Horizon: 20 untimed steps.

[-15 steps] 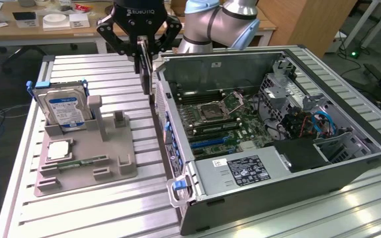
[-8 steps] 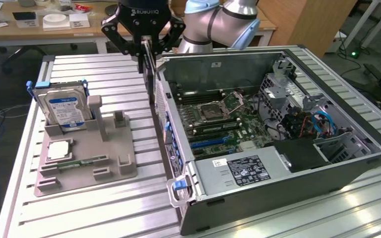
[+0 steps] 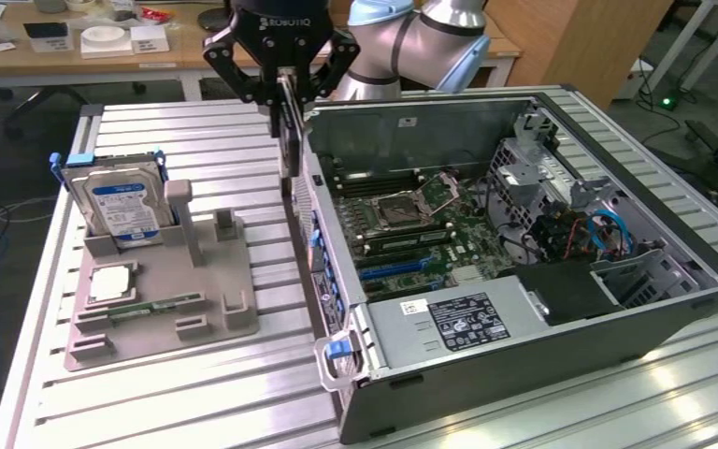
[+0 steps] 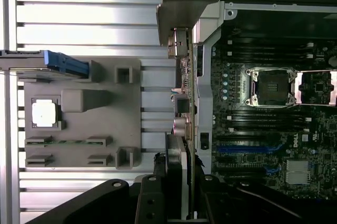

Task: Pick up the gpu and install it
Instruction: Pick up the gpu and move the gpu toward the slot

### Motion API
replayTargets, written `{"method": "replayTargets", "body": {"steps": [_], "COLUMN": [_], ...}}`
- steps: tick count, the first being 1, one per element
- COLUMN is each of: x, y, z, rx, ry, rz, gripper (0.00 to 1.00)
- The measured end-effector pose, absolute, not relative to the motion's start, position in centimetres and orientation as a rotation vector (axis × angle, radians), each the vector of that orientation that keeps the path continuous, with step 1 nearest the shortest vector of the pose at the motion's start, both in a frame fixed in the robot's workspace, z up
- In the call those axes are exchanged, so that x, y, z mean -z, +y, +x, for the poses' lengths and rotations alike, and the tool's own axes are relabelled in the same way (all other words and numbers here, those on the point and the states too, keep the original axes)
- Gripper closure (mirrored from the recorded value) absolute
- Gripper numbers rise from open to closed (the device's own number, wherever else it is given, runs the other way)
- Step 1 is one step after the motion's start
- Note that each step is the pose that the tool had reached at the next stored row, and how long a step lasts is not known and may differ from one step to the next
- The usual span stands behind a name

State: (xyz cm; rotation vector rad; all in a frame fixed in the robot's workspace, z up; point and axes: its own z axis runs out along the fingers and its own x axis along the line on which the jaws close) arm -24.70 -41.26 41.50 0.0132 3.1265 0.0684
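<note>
My gripper (image 3: 281,92) hangs shut on the gpu (image 3: 289,140), a thin dark card held on edge and pointing down. The card is in the air just outside the left side wall of the open computer case (image 3: 522,360), between the case and the grey holder tray (image 3: 216,281). In the wrist view the gpu (image 4: 181,103) runs edge-on from my gripper (image 4: 180,203) out to its silver end bracket (image 4: 184,3), alongside the case wall. The motherboard (image 3: 422,224) with its blue slots (image 4: 247,149) lies inside the case.
The grey holder tray carries an upright silver hard drive (image 3: 116,201), a CPU chip (image 3: 109,282) and a green memory stick (image 3: 153,307). Its two upright posts (image 3: 228,226) stand bare. The ribbed metal table (image 3: 160,402) surrounds both. Desks with clutter sit behind.
</note>
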Motion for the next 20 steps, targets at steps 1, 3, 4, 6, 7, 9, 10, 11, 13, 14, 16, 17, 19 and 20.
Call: {"method": "replayTargets", "body": {"steps": [1,3,4,6,7,9,10,11,13,14,16,17,19,20], "x": [-41.5,-41.5,-41.5,-41.5,-41.5,-41.5,-41.5,-41.5,-41.5,-41.5,-41.5,-41.5,-41.5,-41.5], "y": [-41.3,-41.3,-41.3,-41.3,-41.3,-41.3,-41.3,-41.3,-41.3,-41.3,-41.3,-41.3,-41.3,-41.3], "z": [-24.6,-24.4,-24.3,-24.1,-24.0,-23.8,-23.7,-23.6,-23.4,-23.3,-23.1,-23.0,-22.7,-22.6], "rx": [-0.068,-0.068,-0.068,-0.068,-0.068,-0.068,-0.068,-0.069,-0.068,-0.068,-0.068,-0.068,-0.069,-0.068], "ry": [3.126,3.126,3.126,3.126,3.126,3.126,3.126,3.126,3.126,3.126,3.126,3.126,3.126,3.126], "rz": [0.013,0.013,0.013,0.013,0.013,0.013,0.013,0.013,0.013,0.013,0.013,0.013,0.013,0.013], "gripper": [0.72,0.72,0.72,0.72,0.72,0.72,0.72,0.72,0.72,0.72,0.72,0.72,0.72,0.72]}}
